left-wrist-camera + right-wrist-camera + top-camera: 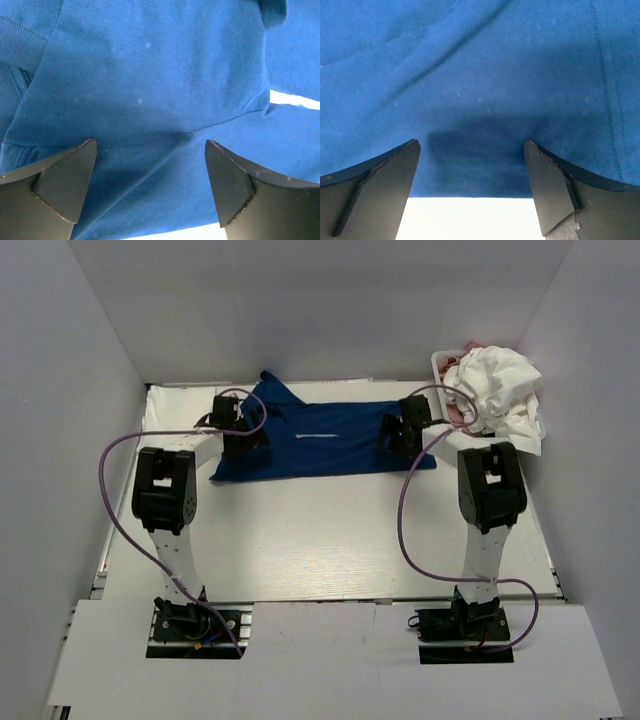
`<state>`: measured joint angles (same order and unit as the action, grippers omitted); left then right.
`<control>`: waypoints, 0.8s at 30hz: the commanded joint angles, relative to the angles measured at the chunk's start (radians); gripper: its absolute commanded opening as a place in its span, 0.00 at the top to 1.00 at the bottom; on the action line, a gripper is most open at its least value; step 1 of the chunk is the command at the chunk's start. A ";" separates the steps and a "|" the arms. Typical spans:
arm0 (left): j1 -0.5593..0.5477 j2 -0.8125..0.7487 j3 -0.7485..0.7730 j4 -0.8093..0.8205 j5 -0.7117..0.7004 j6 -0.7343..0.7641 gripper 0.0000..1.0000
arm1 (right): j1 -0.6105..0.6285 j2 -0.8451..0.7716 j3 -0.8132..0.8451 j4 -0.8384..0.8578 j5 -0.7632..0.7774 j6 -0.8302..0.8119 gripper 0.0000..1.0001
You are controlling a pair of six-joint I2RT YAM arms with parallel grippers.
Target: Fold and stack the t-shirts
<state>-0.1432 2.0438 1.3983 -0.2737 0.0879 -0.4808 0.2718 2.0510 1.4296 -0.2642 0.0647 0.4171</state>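
A navy blue t-shirt [320, 438] lies spread across the back middle of the table, partly folded, with a point of cloth sticking up at its far left. My left gripper [243, 443] hangs over its left end, open and empty; the blue cloth [150, 90] fills the left wrist view, with folds and a seam. My right gripper [398, 443] hangs over its right end, open and empty; the right wrist view shows the shirt's near hem [480, 185] between the fingers. A white t-shirt [503, 390] and a pink one [455, 363] are heaped at the back right.
A white basket [441, 362] at the back right corner holds the heaped shirts. White walls close in the table [320, 540] on the left, back and right. Purple cables loop from both arms.
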 commanded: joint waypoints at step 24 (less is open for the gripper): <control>-0.041 -0.797 -0.491 -0.323 -0.114 -0.176 0.00 | 0.167 -0.853 -0.681 -0.116 0.190 0.195 0.10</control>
<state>-0.1848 1.2350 0.8028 -0.5762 0.0444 -0.6628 0.4381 1.1999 0.6487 -0.3695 0.1940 0.6201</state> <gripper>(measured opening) 0.995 0.904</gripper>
